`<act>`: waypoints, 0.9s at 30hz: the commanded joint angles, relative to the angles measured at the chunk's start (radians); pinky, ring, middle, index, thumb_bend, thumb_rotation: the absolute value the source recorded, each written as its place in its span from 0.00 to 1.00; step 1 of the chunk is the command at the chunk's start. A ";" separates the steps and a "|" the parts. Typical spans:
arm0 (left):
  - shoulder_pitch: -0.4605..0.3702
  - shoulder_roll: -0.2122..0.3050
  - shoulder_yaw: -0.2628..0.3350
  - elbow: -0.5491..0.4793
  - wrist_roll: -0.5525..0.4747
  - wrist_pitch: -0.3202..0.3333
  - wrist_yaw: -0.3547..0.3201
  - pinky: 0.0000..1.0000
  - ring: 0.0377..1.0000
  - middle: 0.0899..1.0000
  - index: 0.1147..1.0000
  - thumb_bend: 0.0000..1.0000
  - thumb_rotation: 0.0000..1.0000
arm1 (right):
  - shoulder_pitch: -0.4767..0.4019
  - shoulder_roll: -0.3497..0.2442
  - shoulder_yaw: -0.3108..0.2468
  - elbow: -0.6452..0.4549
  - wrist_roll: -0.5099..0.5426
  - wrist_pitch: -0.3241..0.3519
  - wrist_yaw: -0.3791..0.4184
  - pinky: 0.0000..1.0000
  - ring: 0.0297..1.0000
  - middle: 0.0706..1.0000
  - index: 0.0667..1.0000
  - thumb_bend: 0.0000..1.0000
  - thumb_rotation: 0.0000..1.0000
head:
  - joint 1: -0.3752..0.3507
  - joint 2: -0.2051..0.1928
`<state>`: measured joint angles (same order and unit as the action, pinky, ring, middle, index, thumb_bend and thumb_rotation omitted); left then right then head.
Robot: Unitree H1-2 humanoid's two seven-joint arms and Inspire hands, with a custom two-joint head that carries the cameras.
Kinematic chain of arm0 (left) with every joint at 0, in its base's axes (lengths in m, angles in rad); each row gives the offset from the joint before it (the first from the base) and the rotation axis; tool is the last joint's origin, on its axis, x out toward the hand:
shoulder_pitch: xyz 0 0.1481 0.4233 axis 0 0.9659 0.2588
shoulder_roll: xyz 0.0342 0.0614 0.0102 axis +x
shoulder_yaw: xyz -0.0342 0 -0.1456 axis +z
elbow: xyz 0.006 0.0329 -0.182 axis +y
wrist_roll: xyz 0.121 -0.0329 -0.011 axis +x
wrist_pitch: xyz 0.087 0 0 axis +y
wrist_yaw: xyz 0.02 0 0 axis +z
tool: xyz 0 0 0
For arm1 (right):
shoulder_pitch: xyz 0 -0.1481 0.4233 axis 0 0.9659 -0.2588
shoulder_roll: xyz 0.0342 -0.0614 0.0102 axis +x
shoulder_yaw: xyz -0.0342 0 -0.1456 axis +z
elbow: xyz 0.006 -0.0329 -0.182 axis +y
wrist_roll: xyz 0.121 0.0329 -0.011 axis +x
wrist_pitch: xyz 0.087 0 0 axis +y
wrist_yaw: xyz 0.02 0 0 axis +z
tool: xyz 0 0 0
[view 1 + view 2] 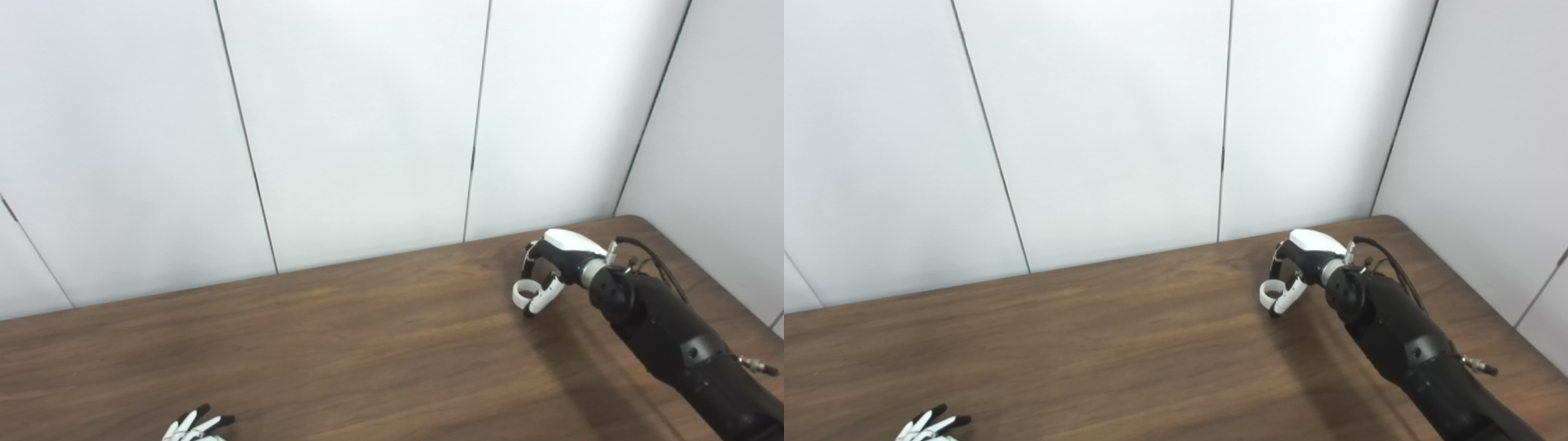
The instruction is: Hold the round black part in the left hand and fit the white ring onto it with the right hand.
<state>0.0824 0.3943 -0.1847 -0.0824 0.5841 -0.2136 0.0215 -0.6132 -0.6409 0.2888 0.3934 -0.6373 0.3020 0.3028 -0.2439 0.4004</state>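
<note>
Left eye view: glossy white-and-black right hand [548, 272] pinches a small smooth white ring [522, 293] near the wood-grain table's [367, 343] far right corner; left hand [196, 425] is partly closed, mostly out of view, at the near edge.

I've got two head cams side by side, both looking down and fwd over the bench [343, 343] toward the white wall panels [1102, 122]. Mid-range. Right cam sits slightly right; views overlap nearly fully, incl. the far right bench corner.
</note>
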 commanded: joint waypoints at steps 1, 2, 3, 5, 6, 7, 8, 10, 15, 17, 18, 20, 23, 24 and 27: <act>0.000 0.004 -0.005 0.014 0.012 -0.012 -0.010 1.00 0.97 0.83 0.41 0.52 0.04 | -0.010 -0.006 -0.013 -0.019 -0.003 -0.022 -0.034 0.99 1.00 0.90 0.44 0.52 0.12 | 0.005 0.003; -0.001 0.003 -0.006 0.013 0.012 -0.012 -0.010 1.00 0.97 0.83 0.41 0.52 0.04 | -0.007 -0.005 -0.016 -0.021 -0.001 -0.027 -0.040 0.99 1.00 0.89 0.44 0.52 0.12 | 0.010 0.006; -0.002 0.002 -0.007 0.013 0.014 -0.011 -0.010 1.00 0.97 0.83 0.41 0.52 0.04 | -0.003 -0.004 -0.019 -0.026 0.003 -0.034 -0.043 0.99 1.00 0.89 0.44 0.52 0.12 | 0.018 0.008; -0.004 0.001 -0.009 0.015 0.020 -0.010 -0.009 1.00 0.97 0.83 0.41 0.52 0.04 | 0.009 0.000 -0.026 -0.053 0.010 -0.041 -0.047 0.99 1.00 0.89 0.44 0.52 0.12 | 0.028 0.011; -0.006 0.000 -0.010 0.018 0.023 -0.008 -0.009 1.00 0.97 0.83 0.41 0.52 0.04 | 0.017 0.002 -0.030 -0.069 0.014 -0.043 -0.048 0.98 1.00 0.89 0.44 0.52 0.12 | 0.033 0.008; -0.008 0.000 -0.012 0.021 0.027 -0.006 -0.009 1.00 0.97 0.83 0.41 0.52 0.04 | 0.025 0.006 -0.036 -0.086 0.019 -0.045 -0.049 0.98 1.00 0.90 0.44 0.52 0.12 | 0.035 0.004; -0.010 -0.001 -0.013 0.025 0.031 -0.005 -0.008 1.00 0.97 0.83 0.41 0.52 0.04 | 0.033 0.011 -0.041 -0.104 0.023 -0.044 -0.051 0.99 1.00 0.90 0.44 0.52 0.12 | 0.039 0.000; -0.016 0.000 -0.015 0.036 0.039 -0.012 -0.002 1.00 0.96 0.83 0.41 0.52 0.04 | 0.052 0.021 -0.054 -0.145 0.032 -0.044 -0.059 0.99 0.99 0.89 0.44 0.52 0.12 | 0.042 -0.002; -0.034 0.005 -0.021 0.060 0.039 -0.026 -0.005 1.00 0.96 0.83 0.41 0.52 0.04 | 0.097 0.046 -0.094 -0.238 0.059 -0.068 -0.087 0.98 0.99 0.89 0.44 0.52 0.12 | 0.057 -0.002; -0.040 0.006 -0.023 0.065 0.038 -0.030 -0.011 1.00 0.96 0.83 0.41 0.52 0.04 | 0.109 0.052 -0.101 -0.286 0.060 -0.062 -0.080 0.97 1.00 0.89 0.44 0.52 0.12 | 0.060 -0.001; -0.043 0.006 -0.024 0.065 0.036 -0.027 -0.017 1.00 0.96 0.83 0.41 0.52 0.04 | 0.112 0.055 -0.102 -0.306 0.060 -0.060 -0.077 0.98 1.00 0.89 0.44 0.52 0.12 | 0.062 0.001; -0.048 0.004 -0.026 0.062 0.036 -0.019 -0.028 1.00 0.96 0.83 0.41 0.52 0.04 | 0.117 0.060 -0.104 -0.343 0.059 -0.055 -0.073 0.98 1.00 0.89 0.44 0.52 0.12 | 0.064 0.004; -0.057 0.002 -0.032 0.057 0.041 -0.005 -0.044 1.00 0.96 0.82 0.41 0.52 0.04 | 0.122 0.072 -0.105 -0.391 0.062 -0.058 -0.069 0.98 1.00 0.89 0.44 0.52 0.12 | 0.066 0.008; -0.062 0.001 -0.036 0.055 0.045 0.000 -0.050 1.00 0.96 0.82 0.41 0.52 0.04 | 0.122 0.076 -0.102 -0.404 0.061 -0.062 -0.066 0.98 1.00 0.88 0.44 0.51 0.12 | 0.069 0.010; -0.077 -0.003 -0.049 0.053 0.054 0.016 -0.064 1.00 0.96 0.82 0.41 0.52 0.04 | 0.121 0.082 -0.089 -0.440 0.054 -0.063 -0.053 0.98 1.00 0.88 0.44 0.52 0.12 | 0.074 0.015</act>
<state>0.0207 0.3931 -0.2139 -0.0411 0.6011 -0.2171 -0.0049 -0.4618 -0.5559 0.2045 -0.0011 -0.5785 0.2641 0.2519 -0.1688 0.4141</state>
